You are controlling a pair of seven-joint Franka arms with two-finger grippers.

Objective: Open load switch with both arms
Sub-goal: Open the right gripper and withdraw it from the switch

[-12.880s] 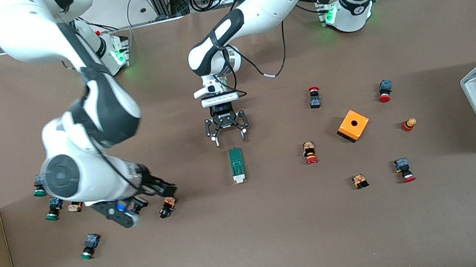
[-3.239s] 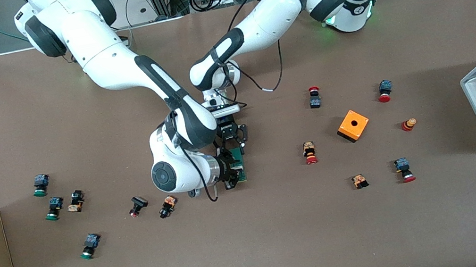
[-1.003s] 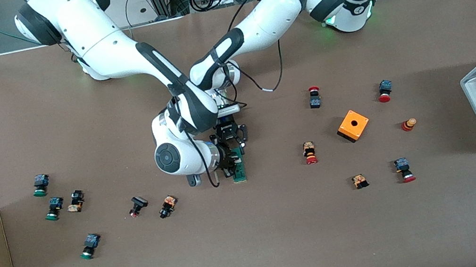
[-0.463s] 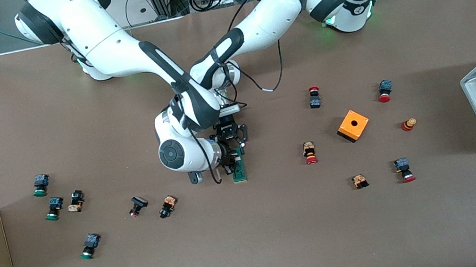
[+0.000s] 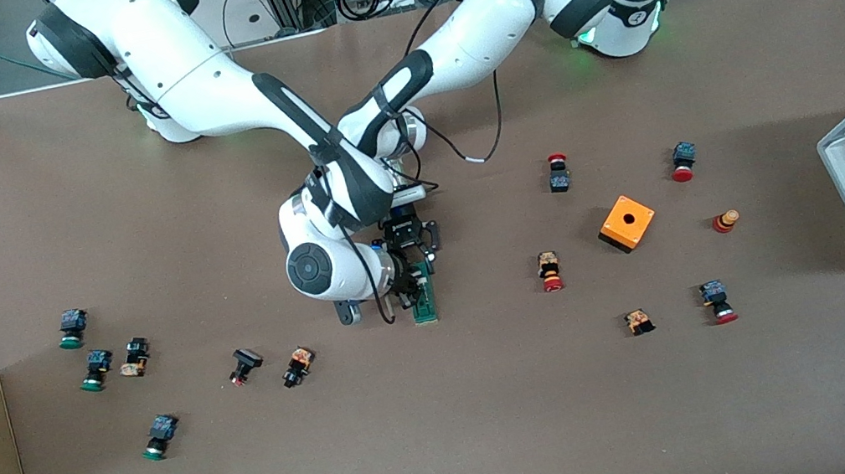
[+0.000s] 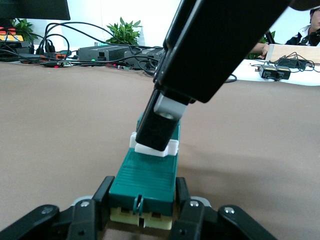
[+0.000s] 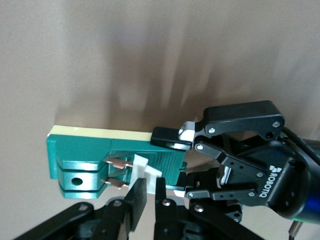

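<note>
Brown table (image 5: 504, 428), green load switch (image 5: 424, 303) with white tab, left hand (image 5: 411, 249) and right hand (image 5: 407, 290) both clamped on it

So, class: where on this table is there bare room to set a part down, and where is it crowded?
Free: the wide strip of table nearer the camera than the load switch, and the patch between the switch and the orange box. Crowded: the middle, where both grippers clamp the switch, and the button clusters toward either end.
</note>
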